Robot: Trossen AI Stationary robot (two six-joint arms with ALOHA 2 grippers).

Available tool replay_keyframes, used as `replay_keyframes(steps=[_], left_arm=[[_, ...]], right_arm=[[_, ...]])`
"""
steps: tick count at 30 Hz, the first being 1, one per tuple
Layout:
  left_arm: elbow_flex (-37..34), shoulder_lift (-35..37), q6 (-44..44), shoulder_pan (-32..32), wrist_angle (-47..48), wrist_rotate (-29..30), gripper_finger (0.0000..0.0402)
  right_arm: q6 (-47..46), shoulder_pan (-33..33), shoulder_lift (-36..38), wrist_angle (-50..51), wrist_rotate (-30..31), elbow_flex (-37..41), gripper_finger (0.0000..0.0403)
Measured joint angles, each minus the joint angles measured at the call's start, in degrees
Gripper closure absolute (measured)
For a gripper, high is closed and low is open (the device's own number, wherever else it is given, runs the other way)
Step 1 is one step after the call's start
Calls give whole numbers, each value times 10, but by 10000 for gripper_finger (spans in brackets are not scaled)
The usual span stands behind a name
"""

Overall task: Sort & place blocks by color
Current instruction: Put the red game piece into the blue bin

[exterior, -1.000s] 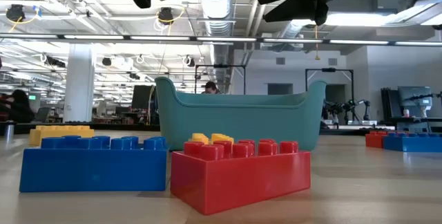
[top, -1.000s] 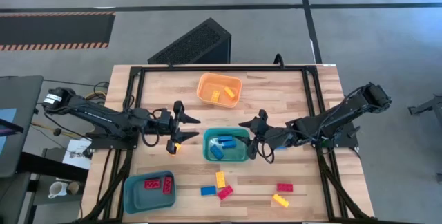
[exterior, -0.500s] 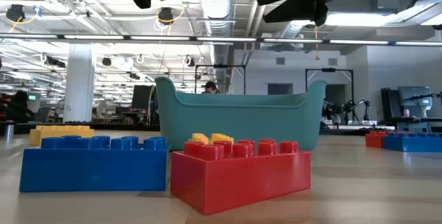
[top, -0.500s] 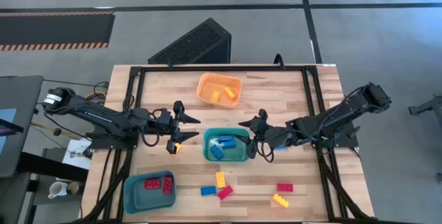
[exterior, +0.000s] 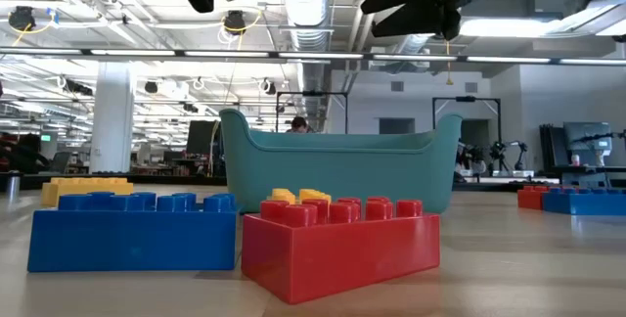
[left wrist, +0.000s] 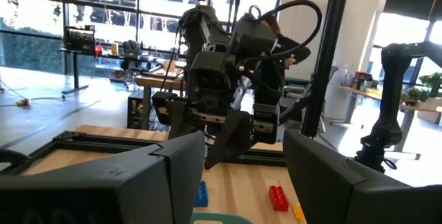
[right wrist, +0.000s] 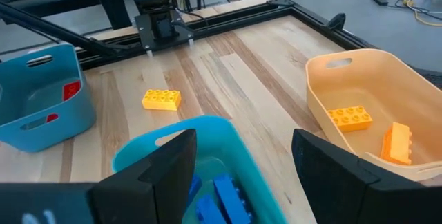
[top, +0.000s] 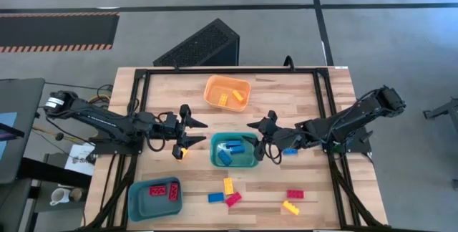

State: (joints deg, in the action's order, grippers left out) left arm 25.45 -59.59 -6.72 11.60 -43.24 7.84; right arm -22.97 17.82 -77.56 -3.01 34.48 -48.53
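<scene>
1. The teal bin sits mid-table, with blue bricks lying inside it.
2. The right gripper is held just beside the teal bin's right end, above the table. Its jaws stand apart with nothing between them; in the right wrist view the teal bin's rim and the blue bricks show through the gap, lower down and untouched.
3. The left gripper is held just off the teal bin's left end, pointing toward it. Its jaws are spread and hold nothing. A yellow brick lies on the table just beside the lower finger, apart from it.
4. The orange bin stands toward the table's far edge and holds two orange-yellow bricks.
5. The blue bin sits at the near left corner with red bricks in it.
6. Loose bricks lie on the near part of the table, well apart from both grippers: a yellow one, a blue one, a red one, another red and another yellow.
7. In the low view a blue brick and a red brick are seen in front of the teal bin.
</scene>
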Motion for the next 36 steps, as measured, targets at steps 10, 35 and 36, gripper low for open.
replay_keyframes(steps=[10,35,36], left_arm=[[0,0,2,0,-2,4,217],[0,0,1,0,-4,1,217],[0,0,1,0,-4,1,217]], right_arm=[[-27,10,-18,-5,0,1,143],[-114,-5,52,299,-47,-15,143],[-122,-4,58,320,-47,-16,143]])
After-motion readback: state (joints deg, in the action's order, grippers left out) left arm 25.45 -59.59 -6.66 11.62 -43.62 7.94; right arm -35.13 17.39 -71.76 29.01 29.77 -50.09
